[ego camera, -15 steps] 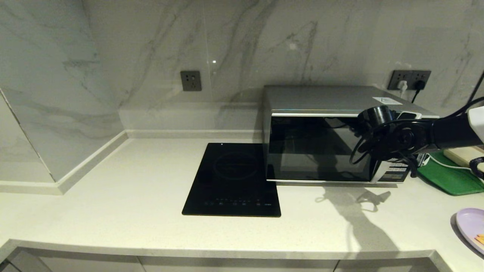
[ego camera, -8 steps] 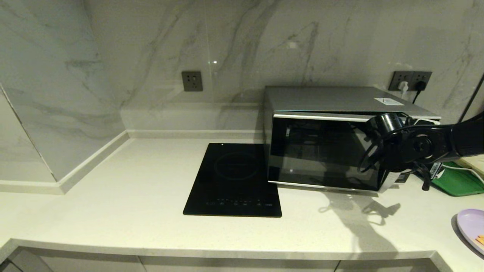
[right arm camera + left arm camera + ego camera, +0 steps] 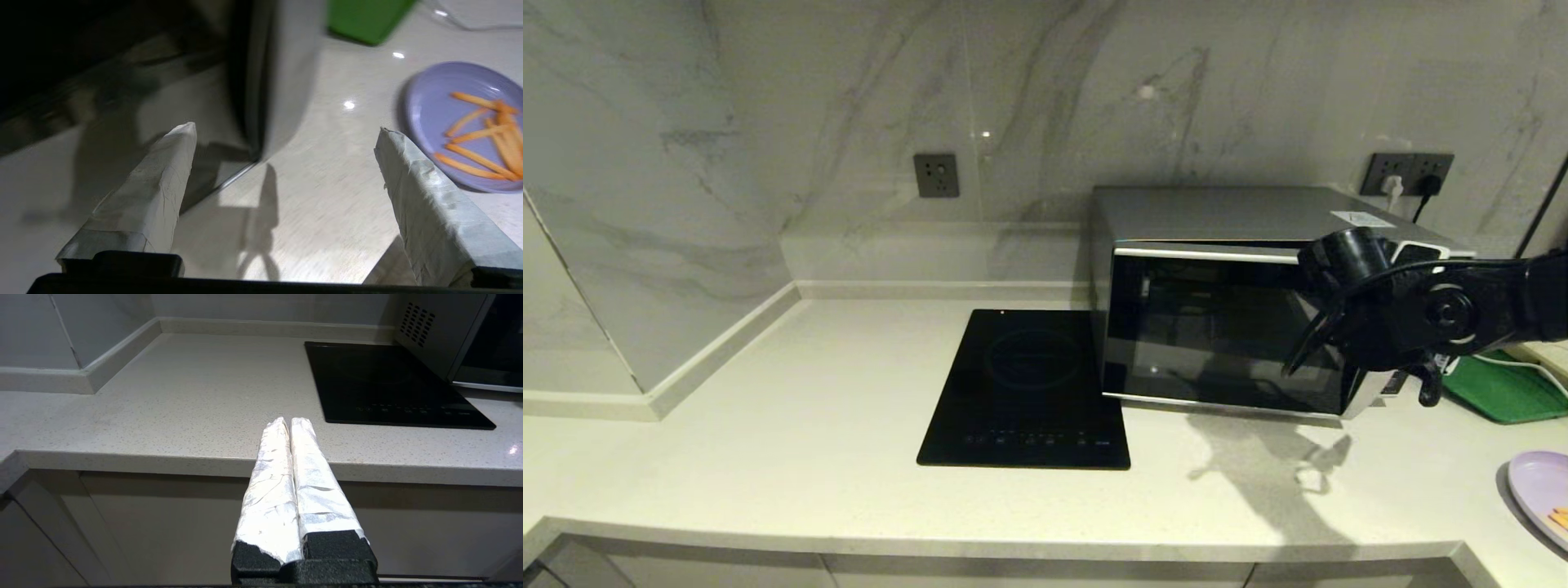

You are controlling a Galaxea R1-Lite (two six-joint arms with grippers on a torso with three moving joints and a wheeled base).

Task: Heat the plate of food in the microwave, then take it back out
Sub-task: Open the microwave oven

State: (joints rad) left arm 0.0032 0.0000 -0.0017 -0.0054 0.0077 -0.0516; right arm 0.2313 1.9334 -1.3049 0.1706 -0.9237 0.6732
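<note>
Countertop (image 3: 768,425) nearest the robot bears the plate of food (image 3: 461,122), lavender with orange sticks, at its right front edge, not yet picked up. Just beyond, the right gripper (image 3: 286,134) hangs empty, fingers spread wide, beside the microwave (image 3: 1225,220) door's right edge (door seemingly just ajar). Judging by this, heating has not begun; loading, heating and retrieval remain. Left gripper (image 3: 289,424) is parked, fingers pressed together.
</note>
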